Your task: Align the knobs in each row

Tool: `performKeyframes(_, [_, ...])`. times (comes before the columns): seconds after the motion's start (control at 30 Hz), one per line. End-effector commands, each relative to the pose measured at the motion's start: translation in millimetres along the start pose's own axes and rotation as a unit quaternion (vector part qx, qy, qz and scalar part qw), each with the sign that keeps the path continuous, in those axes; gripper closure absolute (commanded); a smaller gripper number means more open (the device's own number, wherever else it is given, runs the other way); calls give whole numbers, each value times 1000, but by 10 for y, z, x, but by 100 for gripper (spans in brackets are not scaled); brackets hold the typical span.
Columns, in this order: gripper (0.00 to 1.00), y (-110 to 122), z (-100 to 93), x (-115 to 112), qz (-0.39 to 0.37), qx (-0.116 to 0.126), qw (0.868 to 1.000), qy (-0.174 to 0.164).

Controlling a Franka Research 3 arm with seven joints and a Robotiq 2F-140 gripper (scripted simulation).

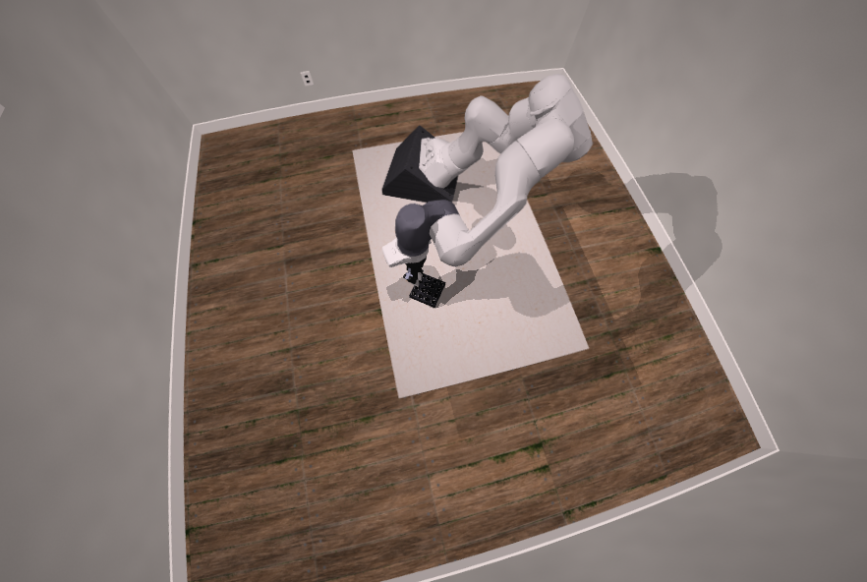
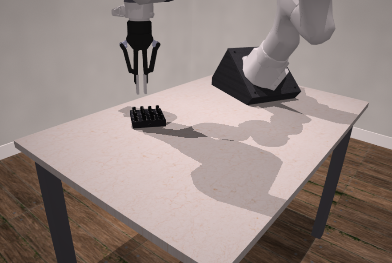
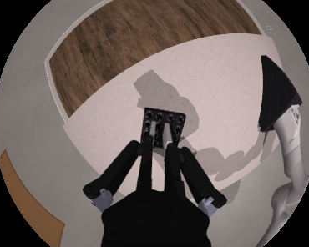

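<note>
The black knob box (image 2: 147, 117) stands on its feet on the pale table, near the far left edge. It carries rows of small black knobs. Their white lines and the marks are too small to read in any view. It also shows in the overhead view (image 1: 427, 291) and in the wrist view (image 3: 164, 123). My gripper (image 2: 141, 91) points straight down and hangs well above the box, over its far left part. Its fingers are nearly together with only a narrow gap, and nothing is between them. In the wrist view the fingertips overlap the box.
The arm's black wedge base (image 2: 255, 77) stands at the far right of the table. The table's far left edge runs close behind the box. The arm casts broad shadows across the table's middle.
</note>
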State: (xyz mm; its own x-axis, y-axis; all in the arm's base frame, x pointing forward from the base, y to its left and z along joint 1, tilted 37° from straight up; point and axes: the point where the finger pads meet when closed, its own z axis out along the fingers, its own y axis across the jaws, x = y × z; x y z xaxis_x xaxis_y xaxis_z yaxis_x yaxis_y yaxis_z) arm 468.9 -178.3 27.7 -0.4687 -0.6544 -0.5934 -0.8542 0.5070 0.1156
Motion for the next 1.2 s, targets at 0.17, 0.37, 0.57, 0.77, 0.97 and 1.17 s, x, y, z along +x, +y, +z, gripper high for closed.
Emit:
performKeyframes(0.17, [88,-4,-7,6,-11,2,1000,1])
performKeyframes(0.37, [88,-4,-7,6,-11,2,1000,1])
performKeyframes(0.57, [88,-4,-6,6,-11,2,1000,1])
performKeyframes(0.77, [88,-4,5,6,-12,2,1000,1])
performKeyframes(0.97, [88,-3,33,7,-14,2,1000,1])
performKeyframes(1.17, [88,-3,90,8,-15,2,1000,1])
